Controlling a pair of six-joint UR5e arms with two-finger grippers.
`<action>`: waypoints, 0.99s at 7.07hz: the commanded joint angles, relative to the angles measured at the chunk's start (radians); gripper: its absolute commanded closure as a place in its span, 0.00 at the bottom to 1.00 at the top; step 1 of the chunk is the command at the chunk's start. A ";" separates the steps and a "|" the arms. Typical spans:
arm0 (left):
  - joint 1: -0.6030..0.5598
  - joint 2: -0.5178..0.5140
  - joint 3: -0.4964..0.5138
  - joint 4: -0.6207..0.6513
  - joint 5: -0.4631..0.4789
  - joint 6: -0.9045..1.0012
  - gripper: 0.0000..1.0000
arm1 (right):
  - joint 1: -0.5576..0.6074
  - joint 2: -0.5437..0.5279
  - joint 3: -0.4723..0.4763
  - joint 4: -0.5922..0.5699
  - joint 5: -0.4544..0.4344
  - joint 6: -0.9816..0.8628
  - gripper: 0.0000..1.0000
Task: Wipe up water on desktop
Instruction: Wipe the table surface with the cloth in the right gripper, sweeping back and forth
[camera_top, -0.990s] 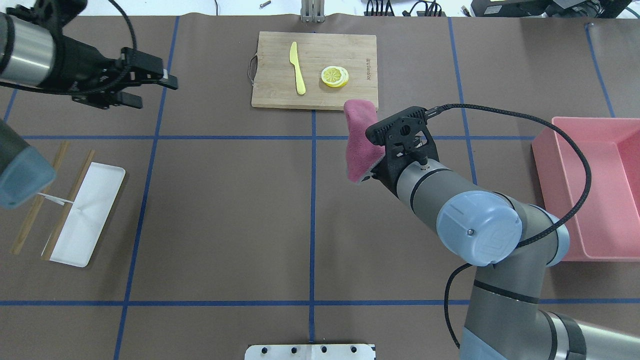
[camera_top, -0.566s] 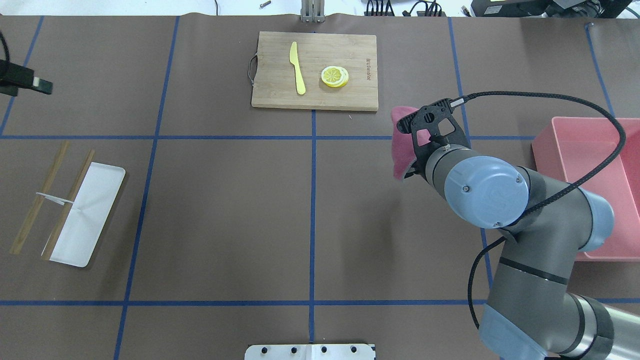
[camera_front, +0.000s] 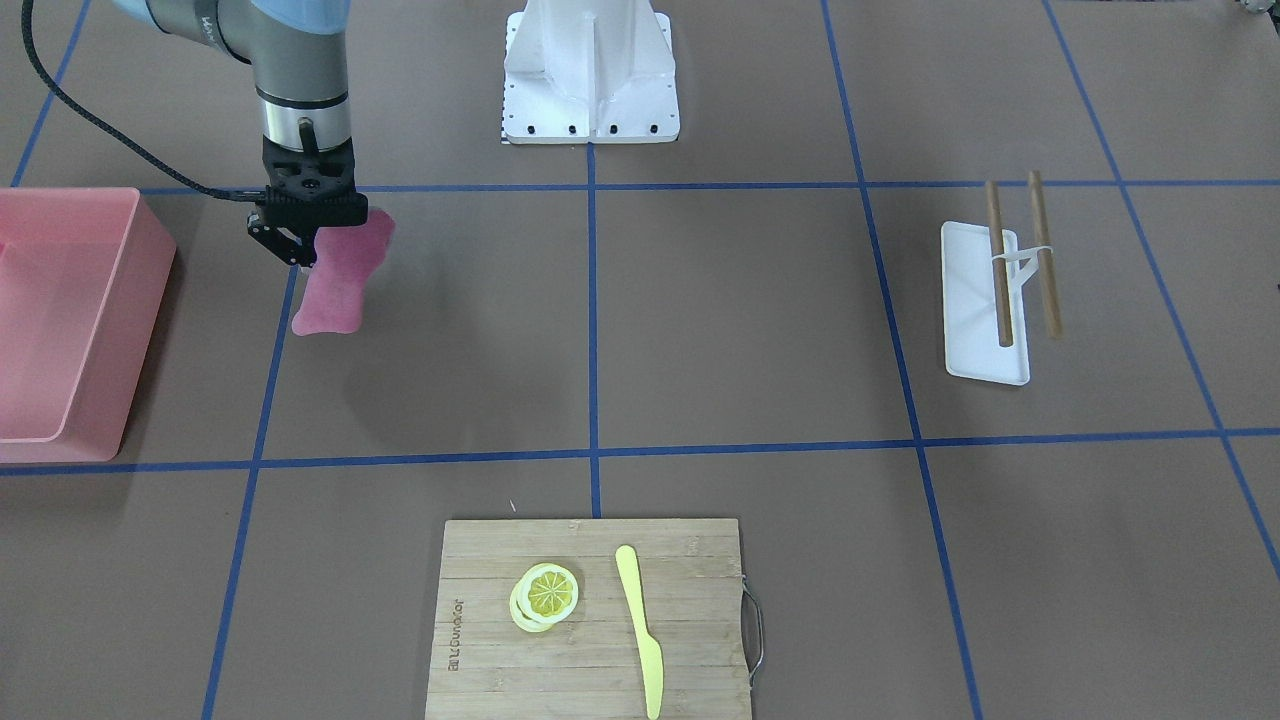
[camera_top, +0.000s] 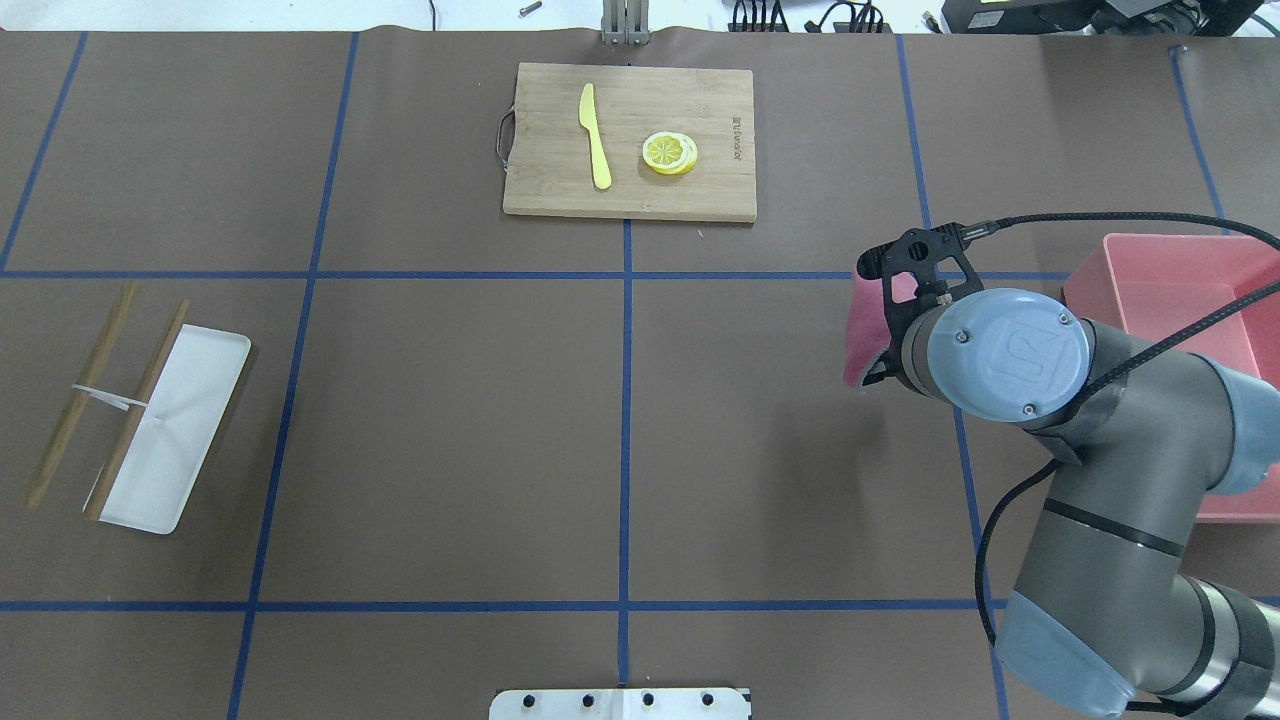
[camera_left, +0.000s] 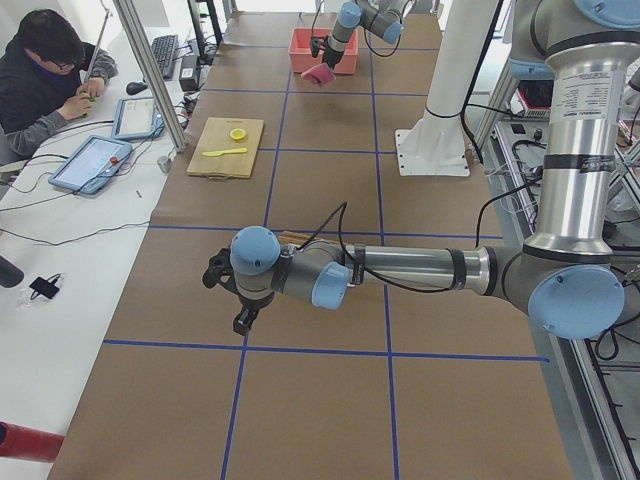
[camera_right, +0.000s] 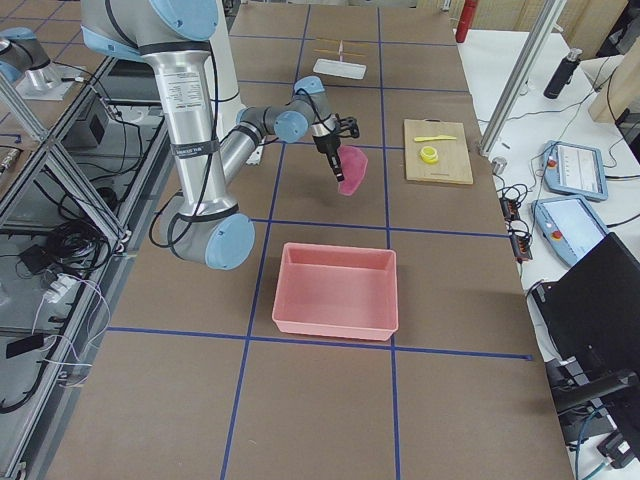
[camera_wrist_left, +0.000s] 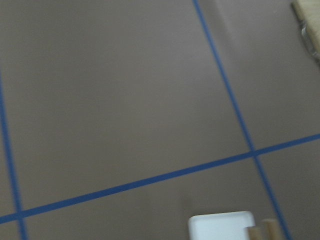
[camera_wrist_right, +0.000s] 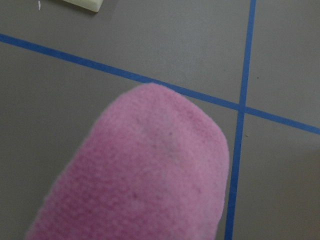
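The right gripper (camera_front: 303, 255) is clamped on the upper edge of a pink fleece cloth (camera_front: 340, 275), which hangs limp and appears to be lifted clear of the table (camera_top: 450, 420), over its right half near a crossing of blue tape lines. The right wrist view shows the cloth's rounded end above bare brown surface. No puddle, drops or wet sheen can be made out anywhere on the table, so the wiping itself looks largely done. From the raised cloth and its place close to the pink bin (camera_right: 340, 326) at the right, the remaining step is probably to put the cloth away, though that is only a guess. The left gripper (camera_left: 232, 292) shows only in the left-side view, low over the left part of the table, and it is wide open. At the far middle lies a bamboo cutting board (camera_top: 560, 120) with a yellow knife (camera_top: 596, 135) and lemon slices (camera_top: 669, 153), well apart from the cloth. At the left sits a white tray (camera_top: 175, 430) with two wooden sticks (camera_top: 100, 350) across it. Of these only the bin's wall is close enough to catch the hanging cloth.
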 joint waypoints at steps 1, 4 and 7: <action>-0.020 0.048 0.017 -0.004 -0.001 0.050 0.02 | -0.017 0.001 -0.101 0.151 0.044 0.107 1.00; -0.035 0.049 0.018 -0.008 -0.001 0.044 0.02 | -0.103 0.365 -0.387 0.138 0.013 0.399 1.00; -0.043 0.049 0.018 -0.010 -0.001 0.044 0.02 | -0.099 0.355 -0.377 0.138 0.024 0.417 1.00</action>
